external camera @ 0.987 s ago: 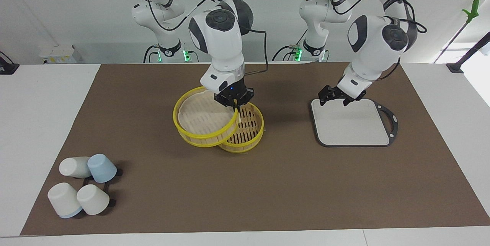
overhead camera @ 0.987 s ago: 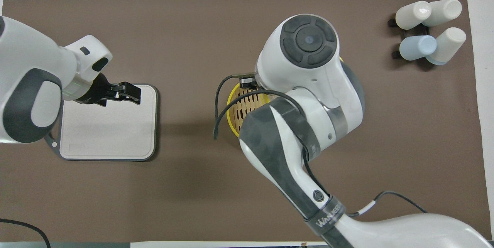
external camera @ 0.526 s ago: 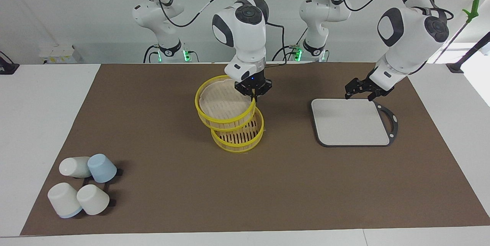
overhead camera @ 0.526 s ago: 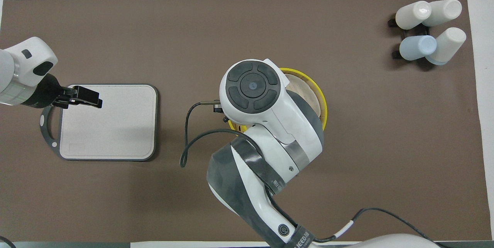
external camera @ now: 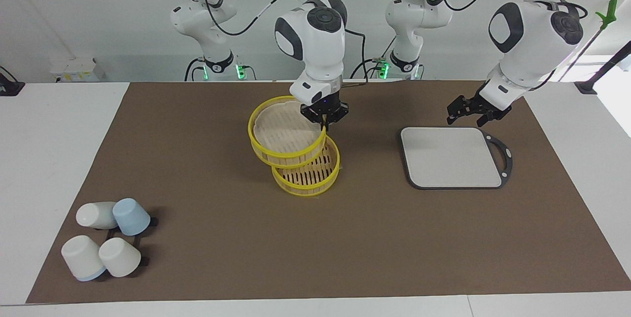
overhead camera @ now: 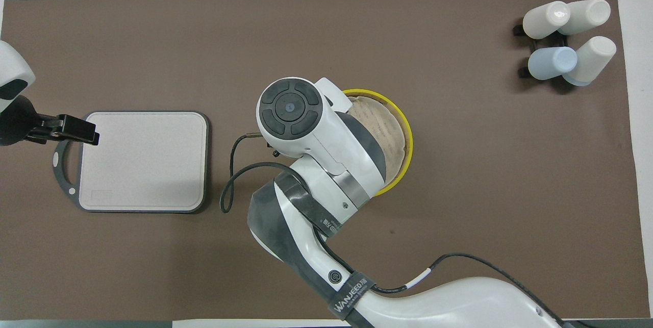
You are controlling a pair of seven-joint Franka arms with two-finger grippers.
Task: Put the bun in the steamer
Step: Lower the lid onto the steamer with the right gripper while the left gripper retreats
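— Where's the steamer [external camera: 306, 171] now?

— Its base sits mid-worktop [external camera: 345, 258] on the brown mat [external camera: 236, 238], slatted floor showing. The lid [external camera: 286, 134] is off it — held tilted in the air, overlapping the base on the side nearer the robots.

— Who's holding it?

— The right gripper [external camera: 324, 122]. Its jaws are clenched on the lid's yellow rim, at the edge toward the left arm's end. From overhead the right arm hides most of the base, and only part of the lid [overhead camera: 385, 131] peeks out.

— And the left gripper [external camera: 467, 112]?

— Up in the air over the handle end of the grey board [external camera: 451, 157], jaws released, carrying nothing. In the overhead view it [overhead camera: 81, 131] hangs by the board's [overhead camera: 145, 159] black handle.

— The bun?

— I can't spot it in either view; the board's surface is bare.

— Anything else?

— Four cups [external camera: 106, 243], white and pale blue, lie clustered toward the right arm's end, farther from the robots than the steamer.
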